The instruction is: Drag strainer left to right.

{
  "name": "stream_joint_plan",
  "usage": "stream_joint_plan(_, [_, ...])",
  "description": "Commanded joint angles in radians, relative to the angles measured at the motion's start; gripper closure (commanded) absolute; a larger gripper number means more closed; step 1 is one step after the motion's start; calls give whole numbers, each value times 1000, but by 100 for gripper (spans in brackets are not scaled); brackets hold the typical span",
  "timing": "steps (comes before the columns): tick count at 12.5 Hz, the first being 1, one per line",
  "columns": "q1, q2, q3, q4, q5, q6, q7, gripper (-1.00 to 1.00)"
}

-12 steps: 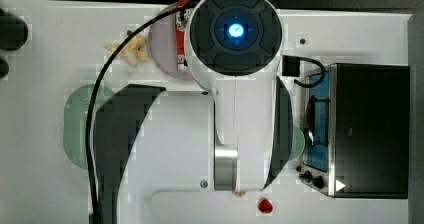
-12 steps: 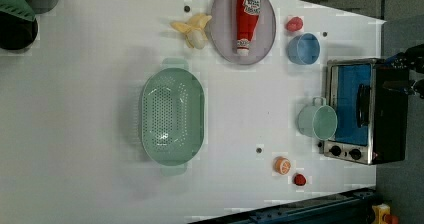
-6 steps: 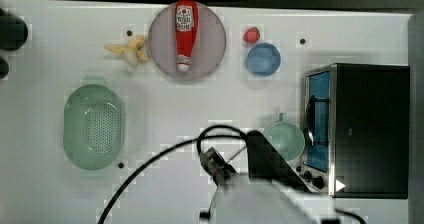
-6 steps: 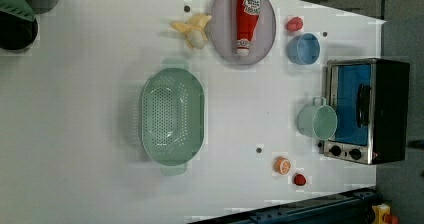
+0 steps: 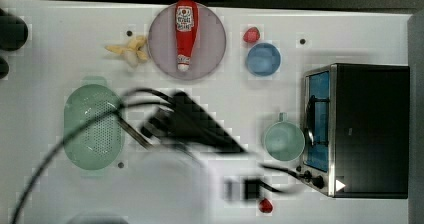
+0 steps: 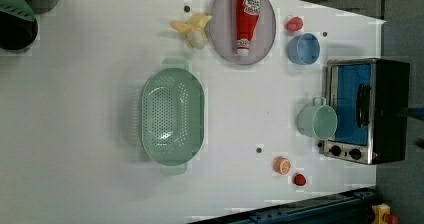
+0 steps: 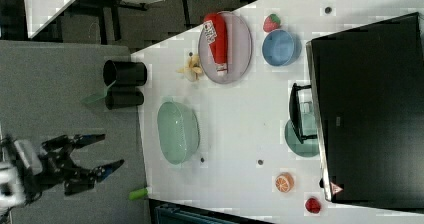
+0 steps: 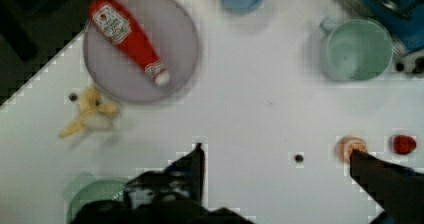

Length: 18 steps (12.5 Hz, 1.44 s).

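Observation:
The strainer is a pale mint-green oval colander with a perforated inside. It rests on the white table at the top view's left, and also shows in the left view and the right view. My gripper is open with nothing in it, at the right view's lower left, apart from the strainer. In the wrist view the gripper has its dark fingers wide apart over bare table, with the strainer's rim beside one of them. My blurred arm crosses the strainer's right edge in the top view.
A ketchup bottle lies on a purple plate, with a banana beside it. A blue bowl, a mint cup and a toaster oven stand at the top view's right. An orange half lies near the oven.
In the top view the arm has swung from the middle down to the bottom edge and now reaches across toward the strainer. The strainer has stayed put.

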State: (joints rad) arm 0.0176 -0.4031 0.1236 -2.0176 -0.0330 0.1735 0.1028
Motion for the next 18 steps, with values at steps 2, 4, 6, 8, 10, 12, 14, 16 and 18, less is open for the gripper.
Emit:
stream_joint_plan(2, [30, 152, 199, -50, 10, 24, 397, -100])
stream_joint_plan(4, [32, 245, 294, -51, 10, 110, 585, -100])
stream_joint_plan(6, [33, 347, 371, -60, 10, 215, 765, -100])
stream_joint_plan(8, [36, 448, 423, -82, 9, 328, 914, -100])
stream_joint_plan(10, [39, 540, 445, -116, 6, 452, 1036, -100])
stream_joint_plan(12, [47, 624, 444, -156, 5, 578, 1139, -100])
stream_joint_plan(14, [52, 703, 440, -181, 1, 707, 1209, -100])
stream_joint_plan(16, [63, 774, 423, -184, -17, 797, 1225, -100])
stream_joint_plan(18, [86, 828, 379, -183, -51, 847, 1224, -100])
